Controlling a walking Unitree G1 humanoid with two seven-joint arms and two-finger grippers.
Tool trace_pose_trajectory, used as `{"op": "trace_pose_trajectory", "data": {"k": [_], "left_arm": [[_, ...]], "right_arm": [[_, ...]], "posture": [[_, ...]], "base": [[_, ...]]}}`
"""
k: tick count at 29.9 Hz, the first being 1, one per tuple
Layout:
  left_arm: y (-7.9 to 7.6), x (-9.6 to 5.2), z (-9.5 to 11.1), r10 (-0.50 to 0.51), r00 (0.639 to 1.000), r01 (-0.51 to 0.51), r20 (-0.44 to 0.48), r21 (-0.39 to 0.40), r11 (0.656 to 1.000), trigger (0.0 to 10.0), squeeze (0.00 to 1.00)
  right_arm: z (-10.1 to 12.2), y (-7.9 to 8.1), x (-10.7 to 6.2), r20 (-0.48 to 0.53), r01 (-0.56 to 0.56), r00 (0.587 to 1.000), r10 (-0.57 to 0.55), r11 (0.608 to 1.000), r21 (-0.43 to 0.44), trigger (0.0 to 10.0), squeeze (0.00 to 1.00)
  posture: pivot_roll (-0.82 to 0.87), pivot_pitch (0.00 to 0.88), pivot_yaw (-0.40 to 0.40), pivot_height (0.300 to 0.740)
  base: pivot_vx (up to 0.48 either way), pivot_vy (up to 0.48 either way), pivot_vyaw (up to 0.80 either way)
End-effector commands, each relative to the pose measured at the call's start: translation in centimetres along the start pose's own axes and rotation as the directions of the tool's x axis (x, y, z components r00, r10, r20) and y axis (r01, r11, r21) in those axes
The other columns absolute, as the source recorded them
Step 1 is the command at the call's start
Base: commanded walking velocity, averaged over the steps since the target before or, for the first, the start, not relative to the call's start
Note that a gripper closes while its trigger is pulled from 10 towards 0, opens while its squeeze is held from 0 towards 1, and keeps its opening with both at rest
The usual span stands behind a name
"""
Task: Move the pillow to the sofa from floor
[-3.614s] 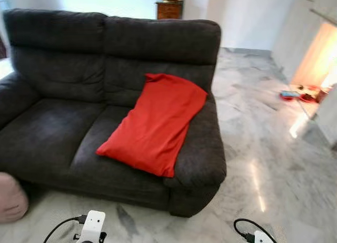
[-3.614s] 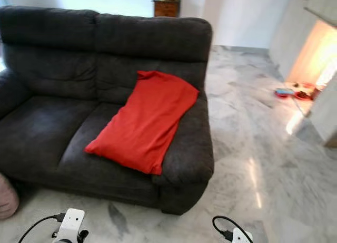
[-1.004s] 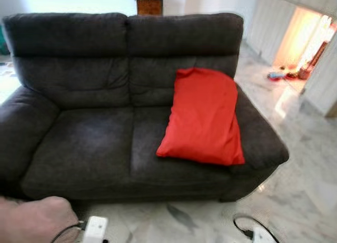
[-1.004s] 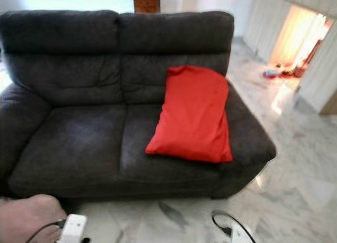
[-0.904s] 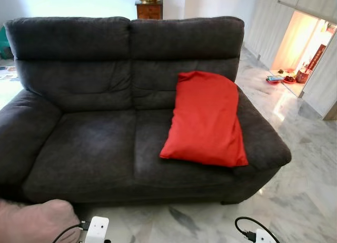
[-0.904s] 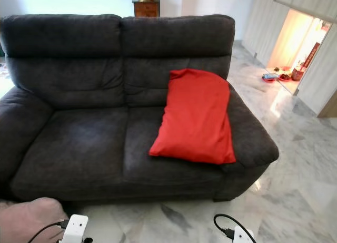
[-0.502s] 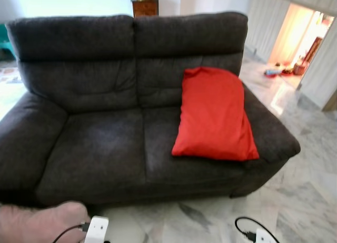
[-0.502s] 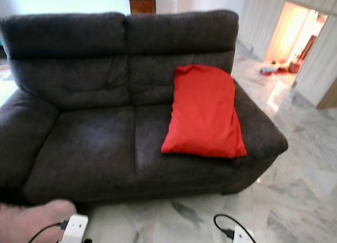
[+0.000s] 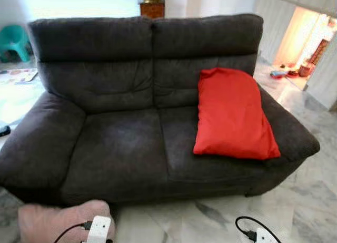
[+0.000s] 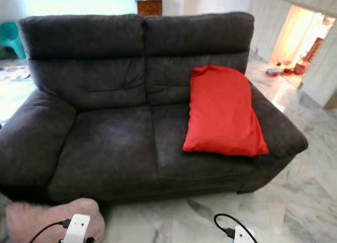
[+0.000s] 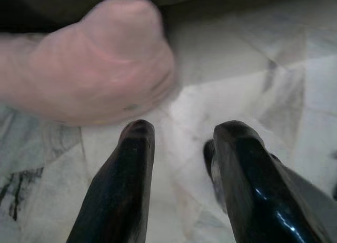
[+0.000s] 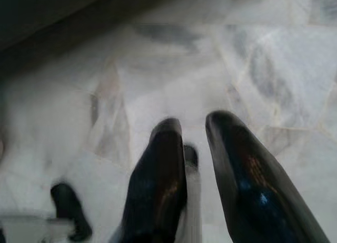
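Observation:
A pale pink pillow (image 9: 58,221) lies on the marble floor by the sofa's front left corner. The dark grey two-seat sofa (image 9: 121,143) stands right in front of me. A red pillow (image 9: 234,114) leans on its right seat and backrest. In the left wrist view my left gripper (image 11: 181,131) hangs open well above the floor, with the pink pillow (image 11: 100,58) a short way beyond its fingertips and nothing between them. My right gripper (image 12: 194,128) hangs over bare floor, its fingers a narrow gap apart and holding nothing.
Marble floor (image 9: 310,201) runs along the sofa's front and right side. A teal child's chair (image 9: 15,38) and a mat stand at the far left. Behind the sofa is a wooden cabinet (image 9: 151,9). A lit doorway (image 9: 308,37) with small items opens at the right.
My view has swung left, so the sofa and red pillow sit further right in the picture. More of the pink pillow now shows at the lower left. Nothing on the sofa moved.

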State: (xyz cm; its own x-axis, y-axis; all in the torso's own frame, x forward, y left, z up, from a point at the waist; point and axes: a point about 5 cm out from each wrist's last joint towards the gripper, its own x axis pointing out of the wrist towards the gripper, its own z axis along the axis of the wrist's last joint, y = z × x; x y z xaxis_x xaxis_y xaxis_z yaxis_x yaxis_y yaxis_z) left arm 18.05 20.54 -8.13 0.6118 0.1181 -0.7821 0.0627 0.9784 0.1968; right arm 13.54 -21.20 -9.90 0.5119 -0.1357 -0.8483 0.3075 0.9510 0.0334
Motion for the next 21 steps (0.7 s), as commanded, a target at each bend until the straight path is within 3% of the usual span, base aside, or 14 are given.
{"op": "trace_pose_trajectory", "data": {"k": [1, 10, 21], "left_arm": [[0.52, -0.13, -0.63, 0.016, 1.000, -0.015, -0.025, 0.019, 1.000, 10.0, 0.00], [1.11, -0.25, -1.03, 0.022, 0.999, -0.022, -0.031, 0.018, 1.000, 10.0, 0.00], [1.43, -0.31, -1.21, 0.026, 0.999, -0.025, -0.036, 0.019, 1.000, 10.0, 0.00]], "right_arm": [[0.83, 0.91, 0.20, 0.029, -0.029, 0.999, 0.029, 1.000, -0.004, 10.0, 0.00], [0.86, 1.03, 0.21, 0.027, -0.047, 0.998, 0.048, 0.999, -0.019, 10.0, 0.00], [0.85, 1.12, 0.22, 0.023, -0.059, 0.998, 0.059, 0.998, -0.024, 10.0, 0.00]], "posture": [[0.01, 0.000, -0.029, 0.740], [0.01, 0.000, -0.028, 0.740], [0.01, 0.000, -0.028, 0.740]], "base": [[0.000, 0.360, 0.80], [0.000, 0.359, 0.00], [0.000, 0.357, 0.80]]}}
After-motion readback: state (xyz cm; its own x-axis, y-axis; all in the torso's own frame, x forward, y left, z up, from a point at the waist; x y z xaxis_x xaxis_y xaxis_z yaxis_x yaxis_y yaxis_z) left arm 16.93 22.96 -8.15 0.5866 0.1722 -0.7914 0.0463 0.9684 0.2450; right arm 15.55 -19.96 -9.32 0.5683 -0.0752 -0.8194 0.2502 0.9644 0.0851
